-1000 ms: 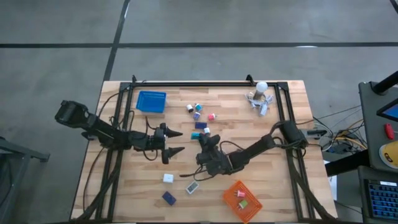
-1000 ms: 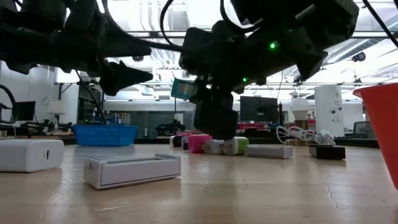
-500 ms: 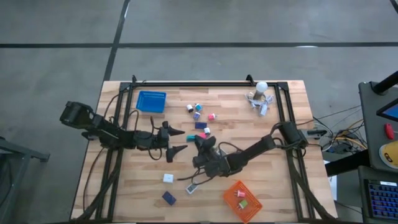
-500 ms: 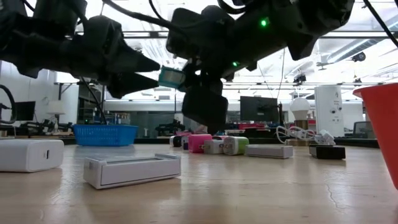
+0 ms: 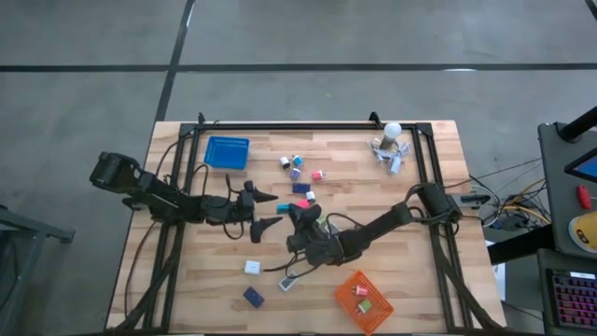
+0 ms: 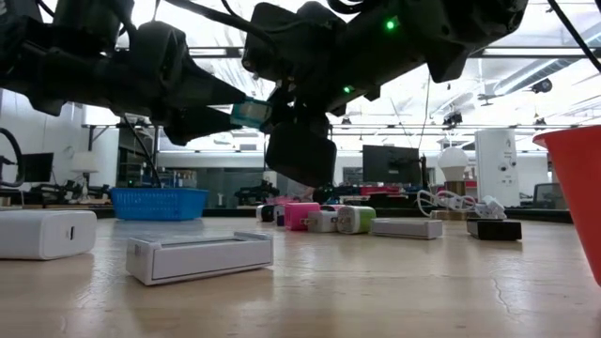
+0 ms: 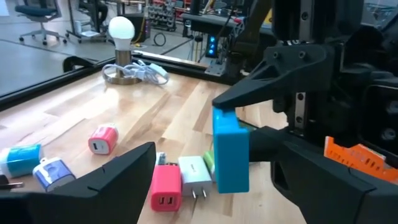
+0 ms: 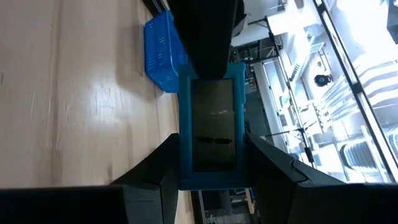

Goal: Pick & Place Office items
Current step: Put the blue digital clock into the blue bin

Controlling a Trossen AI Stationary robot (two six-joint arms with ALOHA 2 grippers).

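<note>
My right gripper point(image 5: 295, 222) is shut on a teal box point(image 7: 230, 149) with a dark face point(image 8: 211, 130), held above the table's middle. My left gripper point(image 5: 270, 211) is open and faces it from the table's left. Its two fingers point(image 7: 112, 177) stand on either side of the box's free end point(image 6: 249, 113). They do not touch it yet. More office items lie on the wood: a pink plug point(image 7: 165, 190), a white plug point(image 7: 196, 175), a pink two-port charger, a white box point(image 5: 252, 267) and a white flat case point(image 6: 199, 256). My right gripper pinches the teal box by its two narrow long sides point(image 8: 185, 155) between its two fingers point(image 8: 155, 171). The fingers come in about level from the table's right. The box stands on edge, lifted clear of the table, and its free end sticks out toward my left gripper.
A blue mesh basket point(image 5: 227, 152) stands at the far left, an orange one point(image 5: 364, 301) at the near right. A white ball-topped cluster point(image 5: 390, 145) sits at the far right corner. A dark blue block point(image 5: 253, 297) lies near the front edge. A black frame rims the table.
My right gripper has carried the teal box up and toward the table's left, between my left gripper's fingers. My left gripper has come a little toward the table's right, to meet it. The box stays clear of the table.
</note>
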